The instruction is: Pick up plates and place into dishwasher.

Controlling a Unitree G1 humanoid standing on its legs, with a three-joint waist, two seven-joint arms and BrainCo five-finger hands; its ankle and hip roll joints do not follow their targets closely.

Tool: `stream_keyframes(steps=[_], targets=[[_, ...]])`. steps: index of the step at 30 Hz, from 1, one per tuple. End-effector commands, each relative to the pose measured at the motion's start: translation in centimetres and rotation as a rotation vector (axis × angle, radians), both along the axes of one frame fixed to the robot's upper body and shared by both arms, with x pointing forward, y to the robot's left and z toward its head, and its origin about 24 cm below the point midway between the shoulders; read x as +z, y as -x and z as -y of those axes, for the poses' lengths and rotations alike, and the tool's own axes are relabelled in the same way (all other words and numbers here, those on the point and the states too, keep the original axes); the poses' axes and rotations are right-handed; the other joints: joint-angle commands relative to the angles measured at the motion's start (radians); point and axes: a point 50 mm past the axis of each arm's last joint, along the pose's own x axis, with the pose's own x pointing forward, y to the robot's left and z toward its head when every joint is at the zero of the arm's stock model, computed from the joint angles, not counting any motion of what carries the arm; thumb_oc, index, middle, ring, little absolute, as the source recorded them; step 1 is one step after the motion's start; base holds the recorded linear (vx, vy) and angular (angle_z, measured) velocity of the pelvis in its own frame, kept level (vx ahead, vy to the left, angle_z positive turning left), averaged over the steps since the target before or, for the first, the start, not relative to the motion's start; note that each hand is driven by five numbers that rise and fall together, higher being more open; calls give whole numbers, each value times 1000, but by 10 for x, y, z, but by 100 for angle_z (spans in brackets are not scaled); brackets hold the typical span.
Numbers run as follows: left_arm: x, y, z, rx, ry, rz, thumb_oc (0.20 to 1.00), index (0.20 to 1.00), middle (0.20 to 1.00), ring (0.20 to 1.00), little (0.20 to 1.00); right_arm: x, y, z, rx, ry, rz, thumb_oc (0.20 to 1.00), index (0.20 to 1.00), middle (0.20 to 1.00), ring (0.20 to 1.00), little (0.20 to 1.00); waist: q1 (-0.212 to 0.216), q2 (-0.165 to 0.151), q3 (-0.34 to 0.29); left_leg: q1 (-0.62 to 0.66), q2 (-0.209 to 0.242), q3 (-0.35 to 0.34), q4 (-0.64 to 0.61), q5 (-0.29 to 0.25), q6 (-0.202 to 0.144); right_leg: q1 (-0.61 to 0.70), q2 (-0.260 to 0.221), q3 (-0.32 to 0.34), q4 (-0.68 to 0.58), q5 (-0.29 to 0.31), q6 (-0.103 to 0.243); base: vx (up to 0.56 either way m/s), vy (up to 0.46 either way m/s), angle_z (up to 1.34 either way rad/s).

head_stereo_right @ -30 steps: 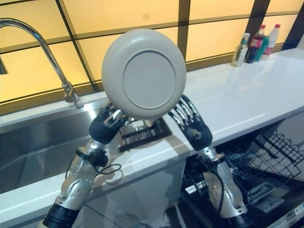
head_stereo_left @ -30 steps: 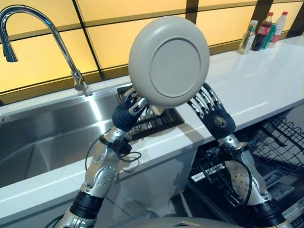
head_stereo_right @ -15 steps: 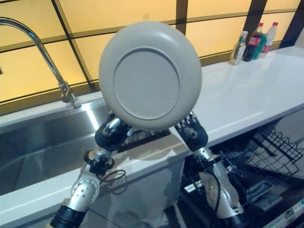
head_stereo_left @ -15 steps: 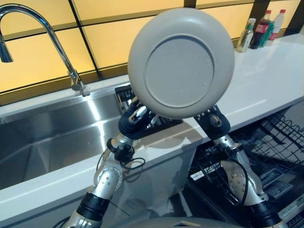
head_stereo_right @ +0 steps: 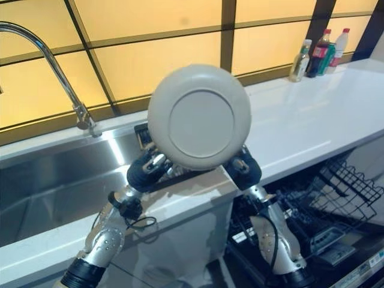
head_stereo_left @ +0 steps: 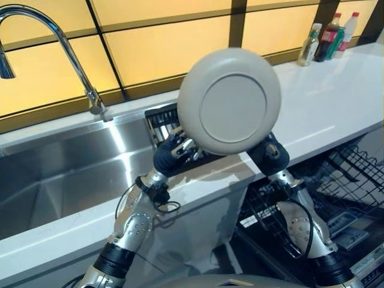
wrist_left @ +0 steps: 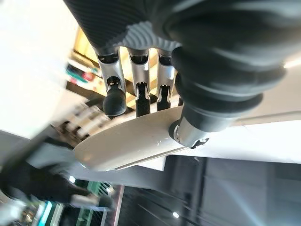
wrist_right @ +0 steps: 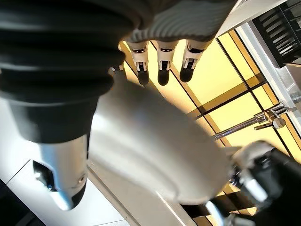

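**One plate held up in the left hand**

While both arms reach up from below, the left eye view shows one round grey-beige plate (head_stereo_left: 230,101) standing on edge above the white countertop (head_stereo_left: 336,102), its underside facing the camera. The left hand (head_stereo_left: 173,154) sits at the plate's lower left rim and the right hand (head_stereo_left: 269,153) at its lower right rim. One stainless steel sink (head_stereo_left: 66,180) with one curved chrome faucet (head_stereo_left: 42,36) lies to the left. Four bottles (head_stereo_left: 330,37) stand at the far right of the counter, and one black wire dishwasher rack (head_stereo_left: 354,180) sits open at lower right.

Seen from the right eye, the same single plate is held in the left hand beside the open right hand, in front of the dark slatted drain grate (head_stereo_right: 144,137).

Along the left wrist, the left hand's fingers (wrist_left: 114,96) lie behind the plate and its thumb (wrist_left: 190,134) presses the near face: clamped on the rim.

Along the right wrist, the right hand's fingers (wrist_right: 162,70) reach past the plate's far side and the thumb (wrist_right: 61,179) lies on the near side, without gripping it.
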Motion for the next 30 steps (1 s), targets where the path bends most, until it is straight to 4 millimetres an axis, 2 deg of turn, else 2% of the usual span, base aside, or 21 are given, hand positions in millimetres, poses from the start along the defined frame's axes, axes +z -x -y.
stream_keyframes(steps=[1,6,7,8,9,17,27,28,29,30], targets=[[8,-5,-3,21,-44,60,200,200,200,200,200,34,-4,-5,43,-116,157,1000,1000,1000,1000,1000,15,-44,-4,-5,-62,-37,65,-150,69,-31,-32,17,36,-8,103,0,0,0],[-4,-3,1,12,-97,20,200,200,200,200,200,35,-1,-13,126,-113,156,1000,1000,1000,1000,1000,13,-43,-1,-8,-61,-35,67,-148,68,-31,-31,17,36,-9,102,0,0,0],[-6,-3,2,8,-107,16,200,200,200,200,200,34,0,-15,139,-107,155,909,909,909,909,909,13,-43,0,-8,-60,-36,67,-148,68,-32,-31,16,36,-9,102,0,0,0],[-8,-2,2,4,-118,16,200,200,200,200,200,35,0,-16,150,-101,155,580,580,580,580,580,14,-43,-1,-9,-60,-36,67,-148,68,-32,-31,16,36,-10,101,0,0,0],[-10,-2,3,2,-126,15,200,200,200,200,200,34,0,-17,160,-96,155,200,200,200,200,200,15,-43,-1,-9,-60,-37,66,-148,68,-31,-31,15,34,-10,101,0,0,0],[-15,-1,2,1,-136,0,200,200,200,200,200,34,0,-21,188,-51,169,200,200,200,200,200,20,-48,-3,-9,-60,-38,64,-144,63,-26,-30,7,16,0,99,0,0,0],[-24,-2,1,22,-139,-61,200,200,200,200,200,31,-1,-16,150,-51,157,200,200,200,200,200,13,-48,-2,-8,-57,-29,67,-145,65,-28,-27,8,19,-3,98,0,0,0],[-25,-2,-1,51,-128,-66,812,812,812,812,812,30,-1,-13,113,-52,151,200,200,200,200,200,11,-48,-2,-8,-57,-25,69,-146,65,-29,-27,10,19,-2,98,0,0,0],[-25,-3,-1,57,-113,-70,1000,1000,1000,1000,1000,30,-1,-9,74,-48,153,200,200,200,200,200,10,-49,-2,-7,-57,-22,70,-147,66,-29,-28,11,18,0,99,-33,12,-1],[-25,-2,-1,46,-79,-84,1000,1000,1000,1000,1000,28,-2,-3,-4,-31,157,200,200,200,200,200,7,-49,-1,-6,-56,-17,71,-150,67,-30,-28,13,17,1,99,-37,9,-2]])
